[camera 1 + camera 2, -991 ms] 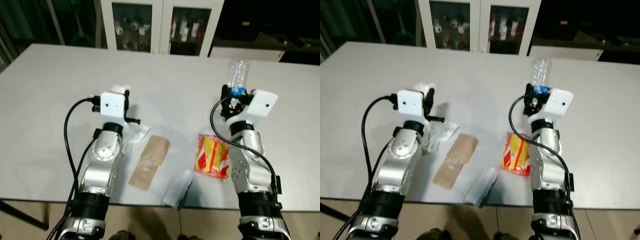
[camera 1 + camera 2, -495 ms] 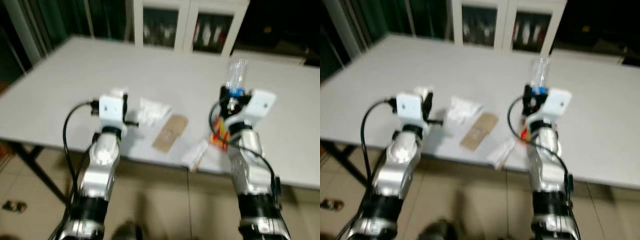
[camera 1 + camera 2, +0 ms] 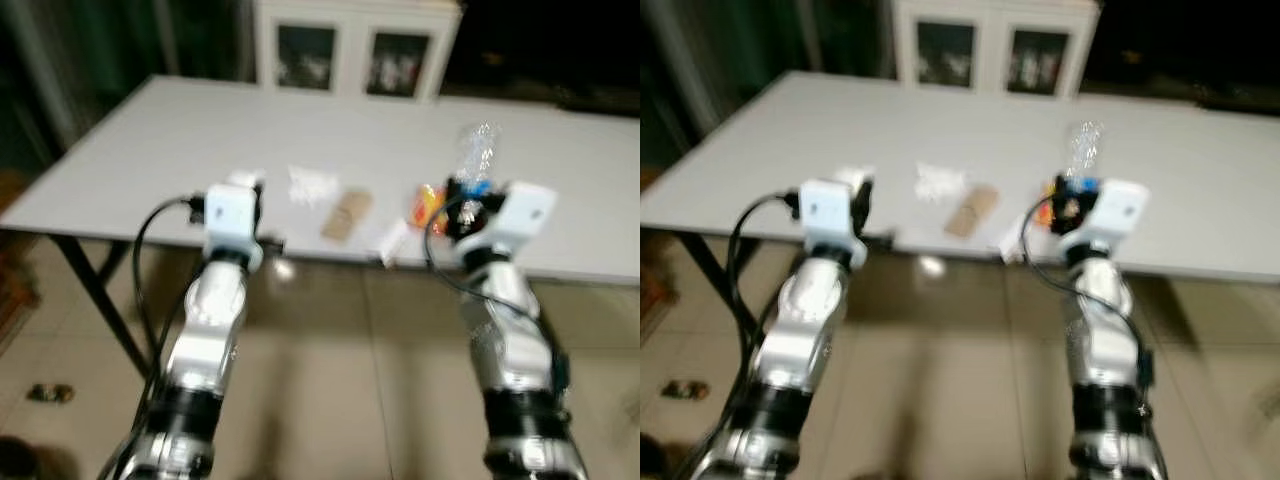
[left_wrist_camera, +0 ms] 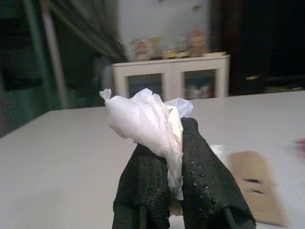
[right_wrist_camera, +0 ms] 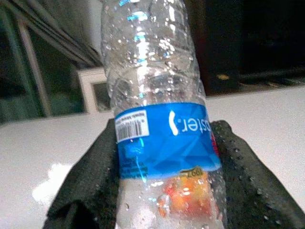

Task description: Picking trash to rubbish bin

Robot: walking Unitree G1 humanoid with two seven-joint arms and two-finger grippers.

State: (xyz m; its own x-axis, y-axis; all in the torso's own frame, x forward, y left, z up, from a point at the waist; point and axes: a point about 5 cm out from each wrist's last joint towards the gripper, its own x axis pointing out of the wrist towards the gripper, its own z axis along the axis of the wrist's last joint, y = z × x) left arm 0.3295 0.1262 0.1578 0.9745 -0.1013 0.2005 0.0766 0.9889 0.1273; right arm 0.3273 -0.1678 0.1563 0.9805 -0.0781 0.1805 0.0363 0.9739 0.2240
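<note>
Both arms are raised in front of the white table. My left gripper is shut on a crumpled white tissue, pinched between its black fingers. My right gripper is shut on a clear plastic bottle with a blue label, held upright by its lower body. On the table's near edge lie a crumpled white wrapper, a brown paper bag, a white packet and a red and yellow snack bag.
Tiled floor lies between me and the table's front edge. A dark table leg slants down at the left. A white glass-door cabinet stands behind the table. Something small lies on the floor at the left.
The whole view has pulled back from the table, so the table and its trash sit farther off and floor shows below. Both grippers keep their hold.
</note>
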